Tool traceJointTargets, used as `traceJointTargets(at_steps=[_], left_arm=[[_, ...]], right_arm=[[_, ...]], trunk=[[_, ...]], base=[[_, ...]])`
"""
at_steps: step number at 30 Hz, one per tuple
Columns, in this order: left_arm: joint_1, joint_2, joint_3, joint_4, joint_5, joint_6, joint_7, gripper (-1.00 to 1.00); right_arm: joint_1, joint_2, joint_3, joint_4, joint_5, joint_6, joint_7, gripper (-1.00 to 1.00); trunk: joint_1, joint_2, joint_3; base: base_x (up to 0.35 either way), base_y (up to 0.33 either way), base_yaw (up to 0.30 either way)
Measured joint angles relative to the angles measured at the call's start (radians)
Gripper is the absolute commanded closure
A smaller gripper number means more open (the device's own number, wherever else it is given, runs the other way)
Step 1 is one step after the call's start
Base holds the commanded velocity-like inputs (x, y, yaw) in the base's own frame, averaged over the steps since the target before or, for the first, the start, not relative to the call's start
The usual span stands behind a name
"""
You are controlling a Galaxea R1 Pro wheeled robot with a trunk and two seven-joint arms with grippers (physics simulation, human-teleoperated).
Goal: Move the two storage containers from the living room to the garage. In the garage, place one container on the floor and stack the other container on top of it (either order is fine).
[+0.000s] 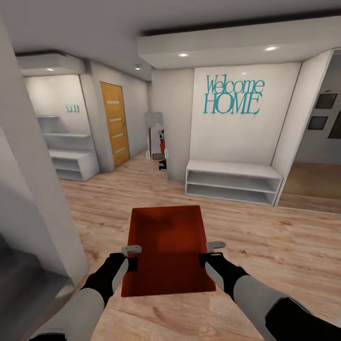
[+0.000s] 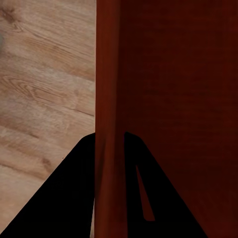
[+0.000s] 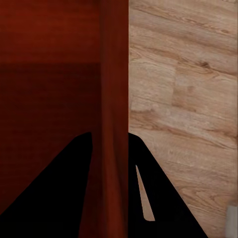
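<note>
I carry the storage container (image 1: pixel 166 248), left gripper (image 1: pixel 131 256) and right gripper (image 1: pixel 210 253) pinching opposite walls; level, slow toward the wooden door (image 1: pixel 115 124).

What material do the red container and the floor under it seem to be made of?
The storage container looks like red-stained wood: red-orange walls with fine grain streaks, though a render leaves that open. Each gripper, left and right, pinches a side wall. The floor looks like light wood planks, with visible grain, knots and plank joints.
</note>
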Motion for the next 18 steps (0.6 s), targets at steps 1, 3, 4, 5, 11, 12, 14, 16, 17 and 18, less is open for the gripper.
traceJointTargets(at_steps=[1, 3, 4, 5, 11, 12, 14, 16, 17, 18], left_arm=[[0.000, 0.000, 0.000, 0.000, 0.000, 0.000, 0.000, 1.00], [0.000, 0.000, 0.000, 0.000, 0.001, 0.000, 0.000, 1.00], [0.000, 0.000, 0.000, 0.000, 0.001, 0.000, 0.000, 1.00], [0.000, 0.000, 0.000, 0.000, 0.001, 0.000, 0.000, 1.00], [0.000, 0.000, 0.000, 0.001, -0.001, 0.001, -0.001, 1.00], [0.000, 0.000, 0.000, 0.002, -0.001, 0.001, -0.001, 1.00], [0.000, 0.001, 0.000, 0.002, 0.000, 0.000, -0.001, 1.00], [0.000, 0.001, 0.000, 0.002, -0.001, 0.001, -0.001, 1.00], [0.000, 0.001, 0.000, 0.002, 0.000, 0.000, -0.002, 1.00], [0.000, 0.001, 0.000, 0.002, 0.001, 0.000, -0.002, 1.00]], right_arm=[[0.000, 0.000, 0.000, 0.000, 0.000, 0.000, 0.000, 1.00], [0.000, 0.000, 0.000, 0.000, 0.000, 0.000, 0.000, 1.00], [0.000, 0.000, 0.000, 0.000, 0.000, 0.001, 0.000, 1.00], [0.000, 0.000, -0.001, 0.000, 0.002, 0.001, 0.000, 1.00], [0.000, 0.001, -0.002, 0.001, 0.002, 0.002, 0.000, 1.00], [0.000, 0.001, -0.002, 0.001, 0.002, 0.002, 0.000, 1.00], [0.000, 0.001, -0.003, 0.001, 0.003, 0.002, 0.000, 1.00], [0.000, 0.001, -0.003, 0.002, 0.003, 0.002, 0.000, 1.00], [0.000, 0.001, -0.003, 0.002, 0.004, 0.002, 0.000, 1.00], [0.000, 0.001, -0.003, 0.001, 0.004, 0.002, 0.000, 1.00]], trunk=[[0.000, 0.000, 0.000], [0.000, 0.000, 0.000], [0.000, 0.000, 0.000], [0.000, 0.000, 0.000], [0.000, 0.000, 0.000], [0.000, 0.000, 0.000], [0.000, 0.000, 0.000], [0.000, 0.000, 0.000], [0.000, 0.000, 0.000], [0.000, 0.000, 0.000]], base=[[0.323, 0.000, 0.000], [0.323, 0.000, 0.000], [0.323, 0.000, 0.000], [0.323, 0.000, 0.000], [0.323, 0.000, 0.000], [0.323, 0.000, 0.000], [0.323, 0.000, 0.000], [0.323, 0.000, 0.000], [0.323, 0.000, 0.000], [0.323, 0.000, 0.000]])
